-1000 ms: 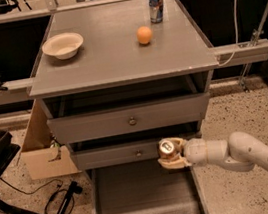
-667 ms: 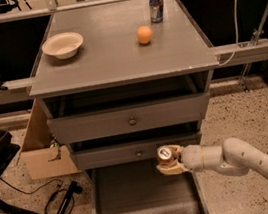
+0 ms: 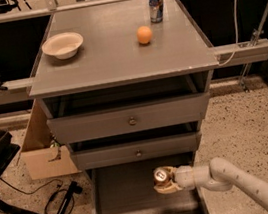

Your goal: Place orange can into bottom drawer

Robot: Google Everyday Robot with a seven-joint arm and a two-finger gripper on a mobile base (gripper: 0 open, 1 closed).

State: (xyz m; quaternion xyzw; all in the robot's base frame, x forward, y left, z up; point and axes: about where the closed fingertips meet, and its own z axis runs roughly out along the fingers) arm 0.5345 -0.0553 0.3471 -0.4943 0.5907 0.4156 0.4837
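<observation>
The gripper (image 3: 168, 183) has its fingers clamped on the orange can (image 3: 160, 176), below the front edge of the bench, a little toward its right corner. The can is about upright and hangs directly over the open bottom drawer (image 3: 129, 206), so I judge the way is straight down.

Pale pincer (image 3: 165, 182) over grey bottom drawer (image 3: 124, 204), around orange-brown, silver-topped orange can (image 3: 160, 175)
</observation>
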